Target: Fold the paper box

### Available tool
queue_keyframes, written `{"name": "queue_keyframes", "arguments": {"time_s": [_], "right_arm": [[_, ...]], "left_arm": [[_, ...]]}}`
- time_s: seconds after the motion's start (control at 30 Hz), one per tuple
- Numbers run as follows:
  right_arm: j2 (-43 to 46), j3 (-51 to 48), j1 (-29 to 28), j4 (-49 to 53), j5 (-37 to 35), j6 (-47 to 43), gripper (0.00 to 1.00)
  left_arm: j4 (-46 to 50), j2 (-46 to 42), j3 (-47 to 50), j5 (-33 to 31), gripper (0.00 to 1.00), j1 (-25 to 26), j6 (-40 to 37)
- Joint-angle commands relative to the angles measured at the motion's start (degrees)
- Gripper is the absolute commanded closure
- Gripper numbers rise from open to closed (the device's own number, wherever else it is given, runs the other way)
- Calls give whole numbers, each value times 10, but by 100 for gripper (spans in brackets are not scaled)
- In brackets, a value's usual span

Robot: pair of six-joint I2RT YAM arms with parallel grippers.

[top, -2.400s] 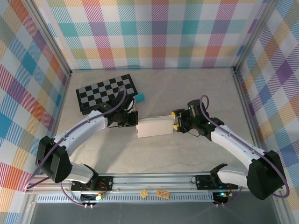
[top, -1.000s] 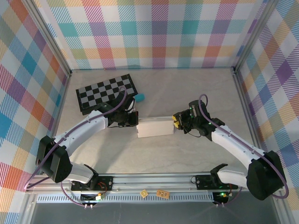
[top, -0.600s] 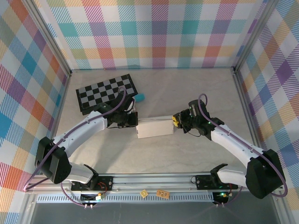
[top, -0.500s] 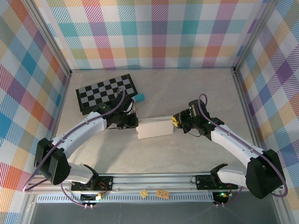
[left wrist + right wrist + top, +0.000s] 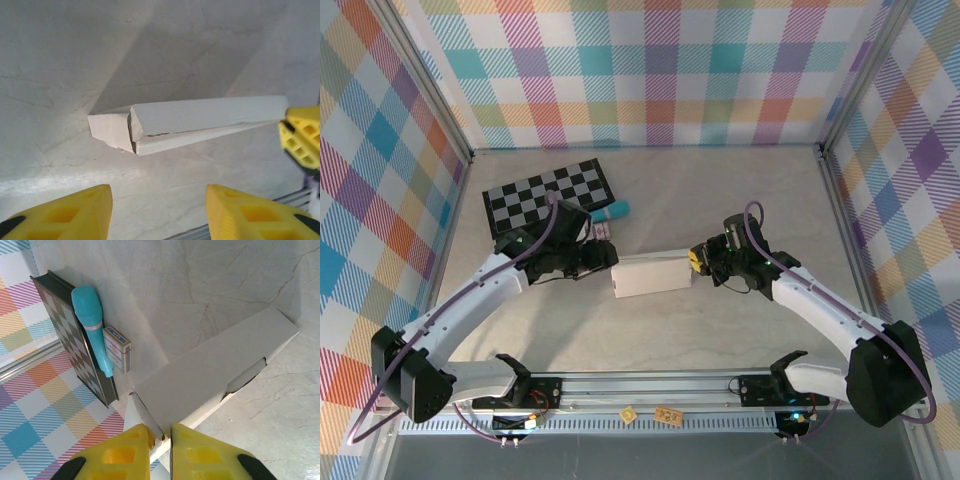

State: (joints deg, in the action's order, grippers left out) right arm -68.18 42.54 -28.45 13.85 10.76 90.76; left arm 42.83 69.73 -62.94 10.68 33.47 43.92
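Two grippers flank the plain white thin-card paper box (image 5: 653, 273), mid-frame in the top view. The right gripper (image 5: 160, 434) pinches its right end; the left gripper (image 5: 157, 200) stands half open, empty, just off the left end. Likely step: closing the end flaps. Next, tuck the loose left flap squarely.
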Motion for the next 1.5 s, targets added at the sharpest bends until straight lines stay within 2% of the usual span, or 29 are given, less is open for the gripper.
{"name": "queue_keyframes", "arguments": {"time_s": [0.0, 0.2, 0.47, 0.63, 0.83, 0.97, 1.17, 1.37, 1.47], "right_arm": [[-16, -23, -2, 123, -18, -3, 85], [-14, -25, -2, 118, -18, -2, 85], [-17, -25, -3, 112, -17, 0, 86], [-17, -27, -3, 109, -15, 0, 86], [-16, -27, -3, 110, -17, 1, 87], [-15, -27, -3, 109, -17, 2, 87], [-16, -26, -3, 109, -16, 2, 87], [-17, -26, -3, 111, -16, 1, 87], [-18, -26, -3, 110, -15, 1, 88]], "left_arm": [[-30, -5, 12, 7, 46, -11, 133], [-141, 4, 65, 35, 54, -11, 297], [-198, -24, 134, 15, 50, -3, 418], [-310, -35, 192, -16, 48, 4, 522], [-327, -23, 185, -21, 49, 24, 563], [-356, -21, 205, -29, 55, 36, 592], [-368, -11, 209, -23, 58, 37, 592], [-377, -10, 229, -15, 67, 38, 592], [-379, -9, 236, -14, 68, 41, 591]]}}
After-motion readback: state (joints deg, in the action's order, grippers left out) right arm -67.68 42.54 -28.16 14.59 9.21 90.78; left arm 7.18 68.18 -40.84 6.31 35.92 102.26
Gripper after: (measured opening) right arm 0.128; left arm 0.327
